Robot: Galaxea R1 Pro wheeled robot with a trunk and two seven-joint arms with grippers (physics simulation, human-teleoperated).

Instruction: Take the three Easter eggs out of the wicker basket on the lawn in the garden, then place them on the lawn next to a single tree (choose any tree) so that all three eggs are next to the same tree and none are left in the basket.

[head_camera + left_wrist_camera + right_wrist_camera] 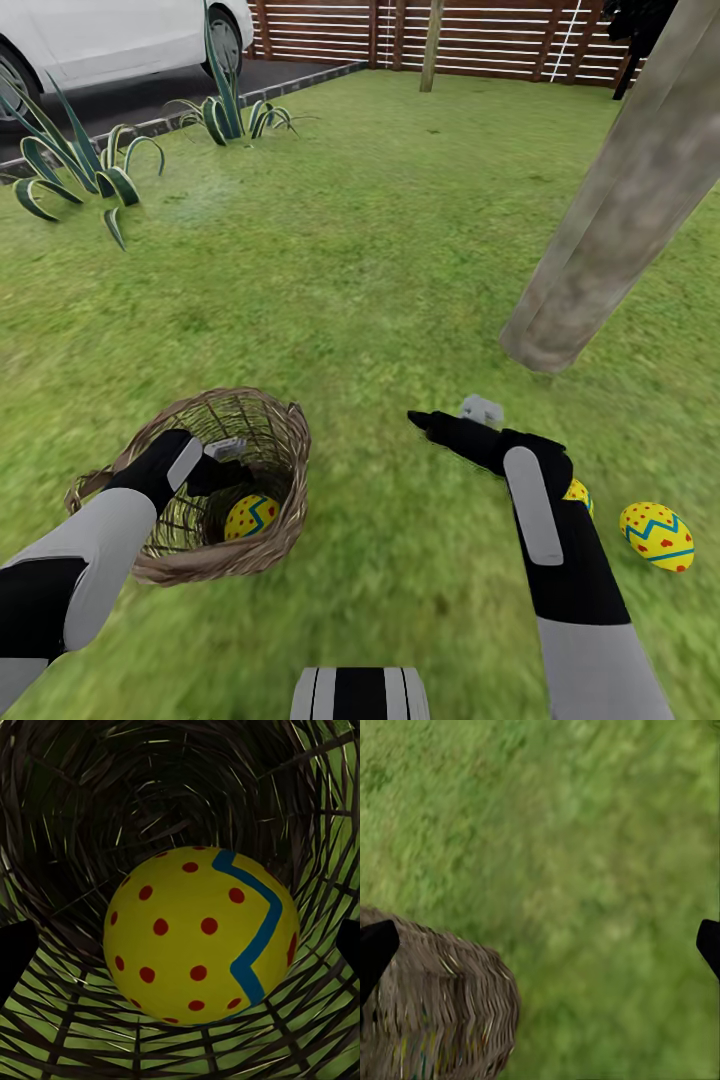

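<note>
My arms: light grey shells, black joint sections. Left gripper (pixel 228 470) and right gripper (pixel 425 420): black fingers, small grey block at wrist. Striped grey-black trunk piece below.

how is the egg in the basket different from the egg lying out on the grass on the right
The egg in the basket sits inside the wicker basket, with the left hand reaching in over it; the egg on the grass lies on the open lawn, not far from the tree trunk. The basket egg is half hidden by the weave in the head view; the grass egg shows whole. Both are yellow with red dots and a blue zigzag.
</note>
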